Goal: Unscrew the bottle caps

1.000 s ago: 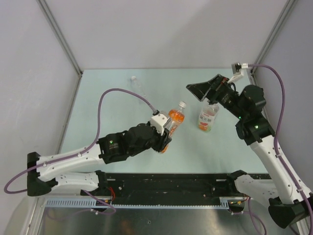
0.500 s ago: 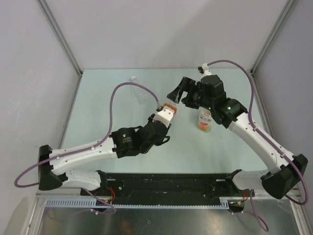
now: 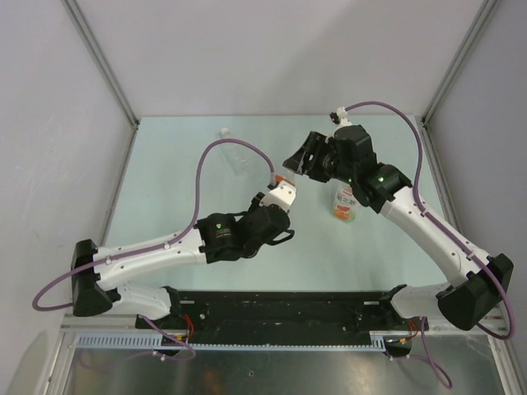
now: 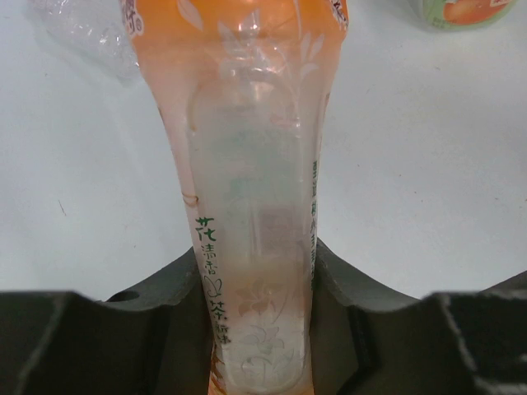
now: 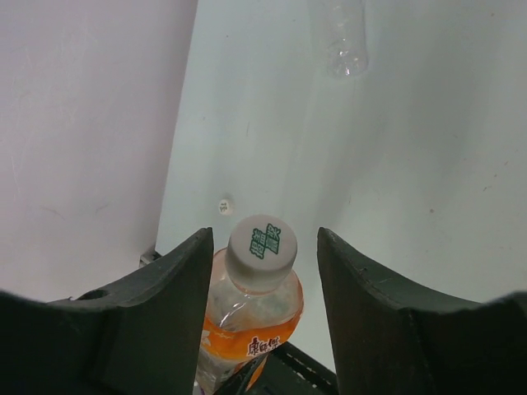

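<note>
Sitting untouched between the parted fingers of the right gripper [image 5: 263, 267], the small round white plastic cap [image 5: 262, 249] tops the orange plastic bottle [image 4: 251, 206], which the left gripper [image 4: 257, 276] clamps round its body above the pale green table [image 3: 181, 164]. A second ago the right gripper hung wider by the yellow-green white-labelled bottle [image 3: 344, 203]; it has since swung across and narrowed

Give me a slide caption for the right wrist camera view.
Right claw open around the white cap of the orange bottle, not yet gripping; clear bottle beyond.
</note>
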You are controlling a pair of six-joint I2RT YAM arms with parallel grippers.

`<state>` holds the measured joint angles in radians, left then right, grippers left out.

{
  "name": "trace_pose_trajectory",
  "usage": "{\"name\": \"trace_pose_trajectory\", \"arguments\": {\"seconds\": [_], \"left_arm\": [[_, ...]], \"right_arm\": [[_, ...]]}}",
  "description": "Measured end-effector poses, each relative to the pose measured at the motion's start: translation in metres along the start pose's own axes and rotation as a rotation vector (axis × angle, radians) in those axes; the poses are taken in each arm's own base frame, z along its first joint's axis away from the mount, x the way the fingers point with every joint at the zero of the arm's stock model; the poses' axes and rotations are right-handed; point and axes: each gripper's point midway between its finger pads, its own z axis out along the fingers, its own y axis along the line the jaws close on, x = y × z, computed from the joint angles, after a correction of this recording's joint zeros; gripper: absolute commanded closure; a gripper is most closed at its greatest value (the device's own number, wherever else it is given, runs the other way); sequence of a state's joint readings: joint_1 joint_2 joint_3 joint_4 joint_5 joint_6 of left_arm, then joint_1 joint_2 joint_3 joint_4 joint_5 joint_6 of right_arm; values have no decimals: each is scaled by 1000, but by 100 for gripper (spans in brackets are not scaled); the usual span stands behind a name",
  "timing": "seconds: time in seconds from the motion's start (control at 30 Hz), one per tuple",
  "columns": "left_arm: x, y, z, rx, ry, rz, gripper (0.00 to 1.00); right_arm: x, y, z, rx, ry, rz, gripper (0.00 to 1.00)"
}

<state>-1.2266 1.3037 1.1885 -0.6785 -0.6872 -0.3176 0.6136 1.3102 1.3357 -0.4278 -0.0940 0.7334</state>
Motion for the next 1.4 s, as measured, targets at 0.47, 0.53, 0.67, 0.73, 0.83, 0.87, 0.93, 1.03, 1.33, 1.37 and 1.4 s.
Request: {"name": "trace_pose_trajectory", "arguments": {"seconds": [0.47, 0.53, 0.67, 0.73, 0.83, 0.87, 0.93, 1.03, 1.33, 1.37, 1.4], "left_arm": [[5, 4, 3, -54, 24, 45, 100], [7, 5, 4, -68, 32, 59, 100], [8, 5, 5, -90, 40, 81, 100], [8, 5, 5, -98, 43, 88, 100], [8, 7, 5, -114, 45, 95, 100], [8, 7, 5, -116, 46, 92, 100], [8, 8, 5, -126, 50, 92, 100], [9, 10, 4, -133, 57, 99, 100], [9, 8, 4, -133, 61, 97, 100], [9, 8, 4, -132, 61, 95, 100], [8, 8, 3, -131, 59, 89, 100]], "right_arm": [[1, 1, 0, -5, 6, 8, 45], [2, 2, 0, -12, 12, 8, 44], [3, 1, 0, -13, 19, 9, 48], [3, 0, 1, -12, 23, 10, 56], [3, -3, 4, -6, 28, 7, 79], [4, -3, 4, -6, 30, 6, 90], [4, -4, 6, -4, 34, 14, 97], [5, -6, 6, -3, 40, 1, 100], [4, -4, 5, -16, 39, -18, 100], [4, -2, 4, -23, 37, -21, 100], [3, -1, 3, -30, 34, -24, 100]]}}
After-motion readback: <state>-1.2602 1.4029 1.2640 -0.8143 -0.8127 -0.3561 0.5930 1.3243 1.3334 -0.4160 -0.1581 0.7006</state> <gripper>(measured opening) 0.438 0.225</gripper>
